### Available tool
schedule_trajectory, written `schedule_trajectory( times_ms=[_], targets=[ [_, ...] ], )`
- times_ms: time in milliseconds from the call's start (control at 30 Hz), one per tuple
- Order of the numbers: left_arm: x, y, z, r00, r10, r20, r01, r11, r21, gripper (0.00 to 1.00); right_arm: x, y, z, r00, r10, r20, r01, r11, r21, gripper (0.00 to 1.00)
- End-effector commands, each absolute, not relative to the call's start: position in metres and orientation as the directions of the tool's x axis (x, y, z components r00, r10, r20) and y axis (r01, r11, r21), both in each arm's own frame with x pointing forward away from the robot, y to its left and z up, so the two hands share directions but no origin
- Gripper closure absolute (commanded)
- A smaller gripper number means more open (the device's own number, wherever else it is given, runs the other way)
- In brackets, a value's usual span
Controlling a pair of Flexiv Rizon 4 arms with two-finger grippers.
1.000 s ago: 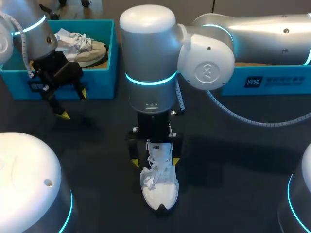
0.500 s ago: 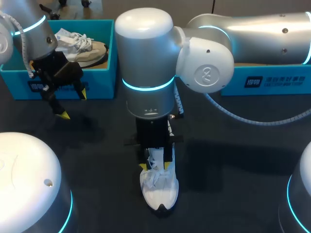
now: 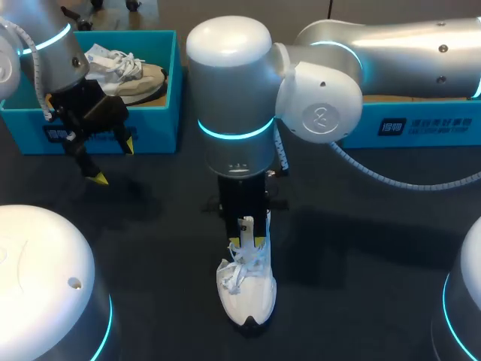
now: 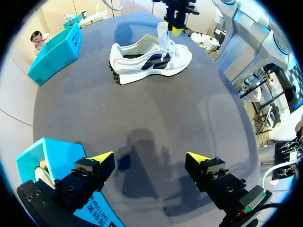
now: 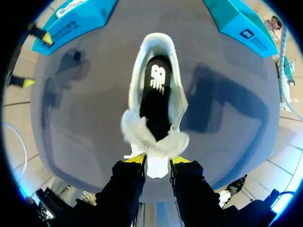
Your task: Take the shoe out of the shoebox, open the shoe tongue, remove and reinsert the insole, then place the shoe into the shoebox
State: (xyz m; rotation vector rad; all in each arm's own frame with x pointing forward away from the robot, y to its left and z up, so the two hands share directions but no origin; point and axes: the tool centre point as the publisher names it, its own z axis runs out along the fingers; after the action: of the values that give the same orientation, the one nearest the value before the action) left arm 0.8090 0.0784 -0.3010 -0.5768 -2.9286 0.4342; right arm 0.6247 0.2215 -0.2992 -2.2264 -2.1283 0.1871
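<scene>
A white shoe (image 3: 246, 289) with dark side stripes stands on the dark table, toe toward the front edge. My right gripper (image 3: 246, 241) hangs straight above it, and its fingers are shut on the upright white tongue (image 5: 157, 164). In the right wrist view the black insole (image 5: 154, 94) lies inside the shoe (image 5: 156, 52) ahead of the fingers. My left gripper (image 3: 113, 162) hangs open and empty in front of the left blue shoebox (image 3: 161, 90). The left wrist view has the shoe (image 4: 151, 56) far ahead of its open gripper (image 4: 150, 158), with my right gripper (image 4: 175, 19) on the tongue.
A second, beige-soled shoe (image 3: 124, 71) lies in the left shoebox. Another blue box (image 3: 421, 124) stands at the back right, under my right arm. White round arm bases (image 3: 37, 286) fill the front corners. A corner of the left shoebox (image 4: 47, 156) sits beside my left fingers.
My right gripper's fingers have come together from wide open onto the shoe tongue, which now stands up between them. The left arm has kept still.
</scene>
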Motion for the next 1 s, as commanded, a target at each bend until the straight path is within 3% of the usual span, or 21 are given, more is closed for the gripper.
schedule_trajectory(
  times_ms=[33, 500, 800, 1000],
  targets=[
    [0.808, 0.079, -0.3, -0.919, 0.388, 0.067, 0.353, 0.887, -0.298, 0.0, 0.631, 0.219, -0.309, 0.12, 0.992, -0.039, 0.985, -0.124, -0.123, 0.73],
    [0.808, 0.079, -0.3, -0.919, 0.388, 0.067, 0.353, 0.887, -0.298, 0.0, 0.658, 0.21, -0.333, 0.082, 0.996, 0.03, 0.989, -0.078, -0.127, 0.74],
    [0.808, 0.079, -0.3, -0.919, 0.388, 0.067, 0.353, 0.887, -0.298, 0.0, 0.65, 0.224, -0.296, 0.04, 0.997, -0.061, 0.997, -0.045, -0.068, 0.69],
    [0.808, 0.079, -0.3, -0.919, 0.388, 0.067, 0.353, 0.887, -0.298, 0.0, 0.662, 0.228, -0.298, -0.009, 0.998, -0.059, 0.999, 0.006, -0.049, 0.69]
  ],
)
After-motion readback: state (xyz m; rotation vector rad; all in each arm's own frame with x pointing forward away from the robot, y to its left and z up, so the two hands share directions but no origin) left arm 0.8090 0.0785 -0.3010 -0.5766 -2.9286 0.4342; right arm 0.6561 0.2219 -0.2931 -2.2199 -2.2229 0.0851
